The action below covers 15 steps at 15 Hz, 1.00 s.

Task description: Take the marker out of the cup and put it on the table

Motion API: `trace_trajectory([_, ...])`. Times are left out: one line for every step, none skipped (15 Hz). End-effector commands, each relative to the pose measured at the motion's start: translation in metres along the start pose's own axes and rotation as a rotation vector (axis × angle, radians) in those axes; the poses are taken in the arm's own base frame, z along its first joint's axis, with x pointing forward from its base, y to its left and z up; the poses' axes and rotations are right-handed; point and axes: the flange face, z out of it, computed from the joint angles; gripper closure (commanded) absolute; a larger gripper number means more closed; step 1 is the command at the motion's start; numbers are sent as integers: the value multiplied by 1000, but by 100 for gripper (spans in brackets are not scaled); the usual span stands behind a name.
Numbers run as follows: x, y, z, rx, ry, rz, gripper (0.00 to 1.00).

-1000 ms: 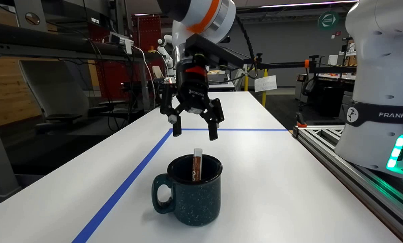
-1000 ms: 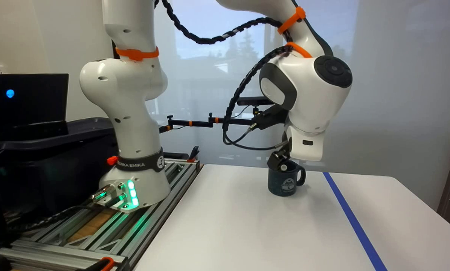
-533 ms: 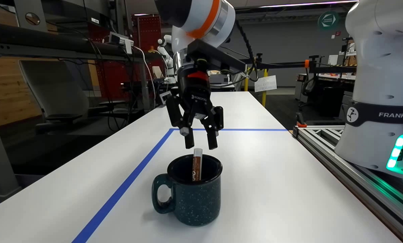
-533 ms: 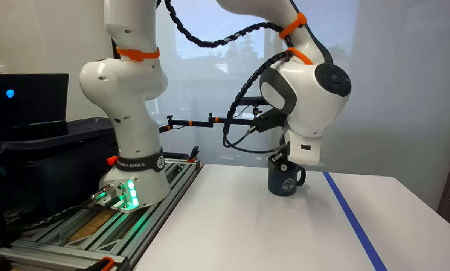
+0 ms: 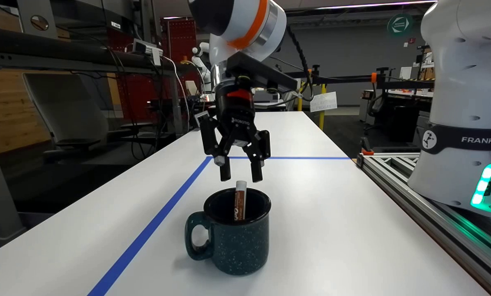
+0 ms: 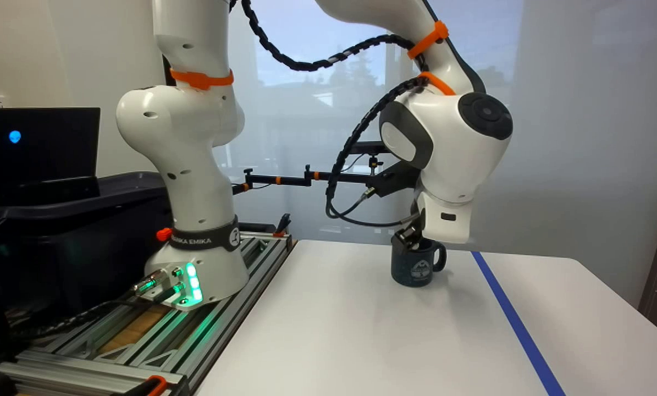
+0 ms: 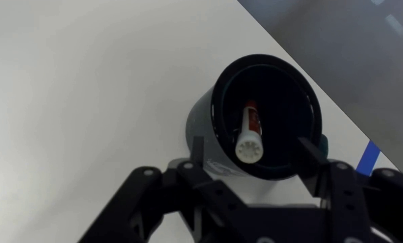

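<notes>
The marker point(image 5: 240, 201) has a white upper end and a reddish-brown label. It leans inside the cup point(image 5: 239, 246), its end above the rim; its lower part is hidden. The wrist view shows the marker point(image 7: 249, 135) against the near left rim of the cup point(image 7: 204, 125). The dark speckled cup stands upright on the white table point(image 5: 331, 230); it also shows in an exterior view point(image 6: 402, 269). My gripper point(image 5: 241, 174) is open and empty above the cup, pointing down. In the wrist view the marker end lies between the fingertips of the gripper point(image 7: 250, 141), nearer the left one.
Blue tape point(image 5: 155, 226) runs along the table on the cup's handle side. The white robot base point(image 5: 463, 164) stands on a grey railed bench point(image 6: 235, 335) beside the table. The table's far edge point(image 7: 304, 72) is close to the cup in the wrist view.
My gripper has come down toward the cup and turned a little; its fingers look closer together than one second ago. In the last half second it shifted slightly left. Cup and marker have not moved.
</notes>
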Motion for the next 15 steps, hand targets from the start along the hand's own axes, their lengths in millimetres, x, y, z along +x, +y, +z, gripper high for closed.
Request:
trace_trajectory([-2,-8,0,20,-4,-10,40])
trace_trajectory([-3,-10,1,19,-5,-12,41])
trace_trajectory([-4,-12,1,19,-13,-18,49])
trace_trajectory([-4,-14,2,14,-11,-20,44])
trace_trajectory([-4,-16,2,13,-13,-23,46])
trace_trajectory([-4,-17,2,12,-14,-27,49])
trace_trajectory([-4,-17,3,9,-16,-30,49])
trace_trajectory([-3,-17,4,10,-18,-32,50])
trace_trajectory([-2,-15,5,7,-17,-30,48])
trace_trajectory([-1,-14,5,7,-19,-28,48])
trace_trajectory([-1,-13,6,6,-18,-25,46])
trace_trajectory([0,-11,6,6,-17,-22,46])
trace_trajectory([1,-10,7,4,-18,-18,46])
trace_trajectory([2,-9,8,1,-17,-16,47])
trace_trajectory([3,-8,8,3,-17,-14,49])
